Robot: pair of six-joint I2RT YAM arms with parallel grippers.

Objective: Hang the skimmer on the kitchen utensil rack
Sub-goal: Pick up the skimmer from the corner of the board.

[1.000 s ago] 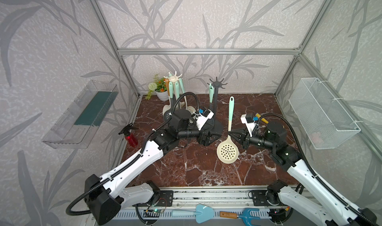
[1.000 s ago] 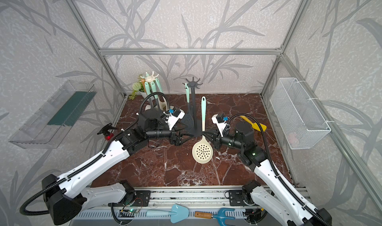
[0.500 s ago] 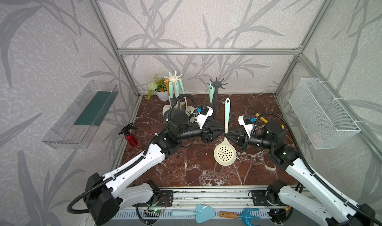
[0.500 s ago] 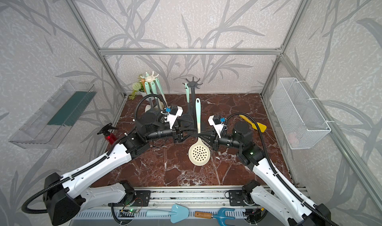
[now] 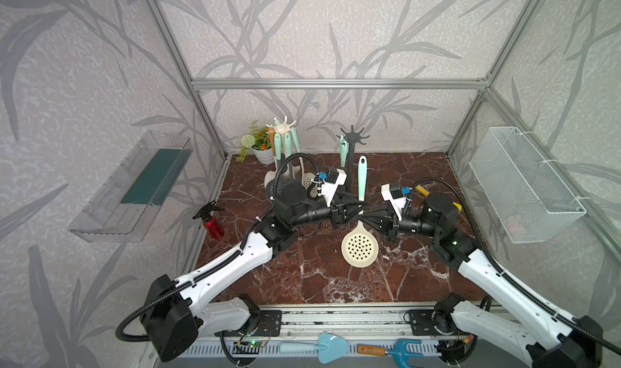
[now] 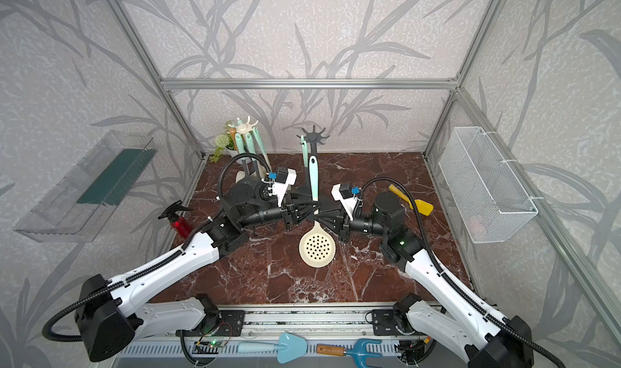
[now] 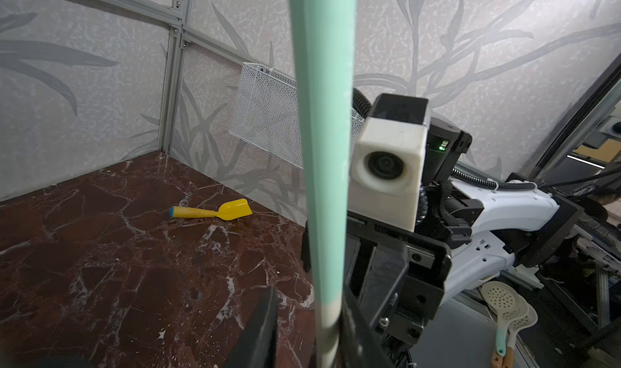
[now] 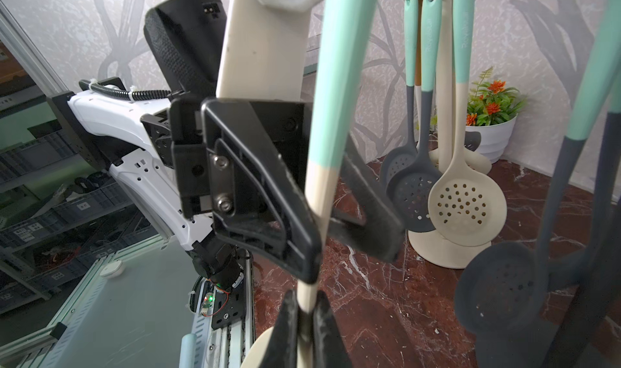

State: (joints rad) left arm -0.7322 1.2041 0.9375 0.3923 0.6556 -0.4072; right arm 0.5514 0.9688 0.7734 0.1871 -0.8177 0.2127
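Above mid-table I've got the skimmer (image 5: 359, 247) upright over the red marble tabletop (image 5: 302, 275): right gripper (image 8: 304, 326) clamped on its cream neck, left gripper (image 5: 357, 211) narrow around the shaft just above, a gap showing beside one finger (image 7: 262, 329). Just behind stands the black utensil rack (image 5: 351, 141), two teal-handled tools (image 5: 342, 151) hanging on it; the wire basket (image 5: 524, 184) on the wall holds something pinkish I can't identify.

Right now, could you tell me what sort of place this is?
Probably a lab test cell staged as a kitchen: an aluminium frame, a cream rack and a black rack of utensils, a marble-look top.
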